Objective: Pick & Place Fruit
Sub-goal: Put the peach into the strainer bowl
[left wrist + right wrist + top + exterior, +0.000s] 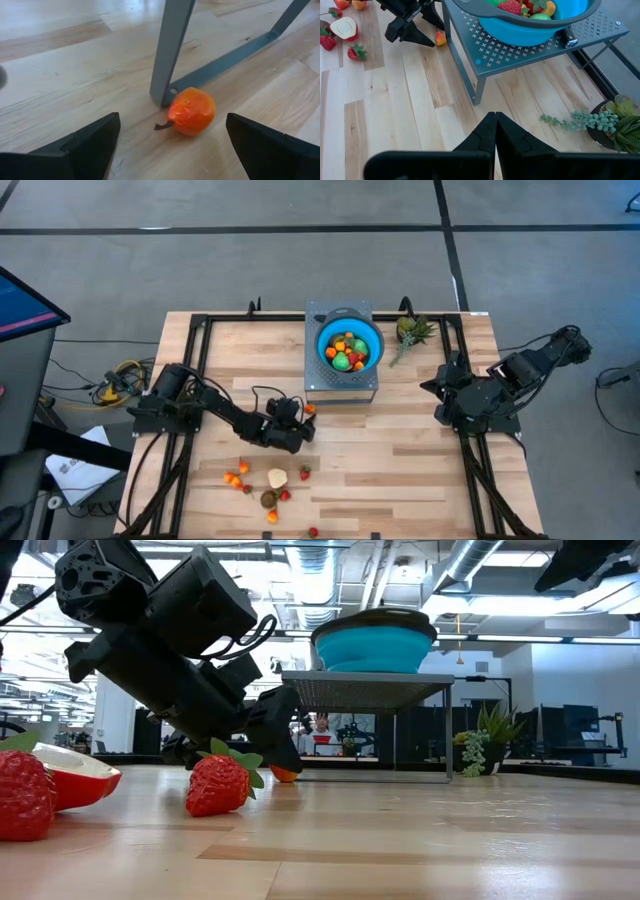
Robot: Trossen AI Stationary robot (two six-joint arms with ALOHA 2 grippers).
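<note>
A blue bowl with several small fruits stands on a grey perforated stand at the table's far middle. An orange-red fruit with a short stem lies on the table against the stand's near-left leg. My left gripper is open just short of it, one finger on each side, touching nothing; it also shows in the high view. More fruits lie near the front edge. My right gripper is shut and empty at the table's right side.
A spiky green plant piece lies right of the stand. The stand's legs and lower bar are close behind the orange fruit. A halved apple and strawberries lie near the low camera. Black frame rails run along the table's sides.
</note>
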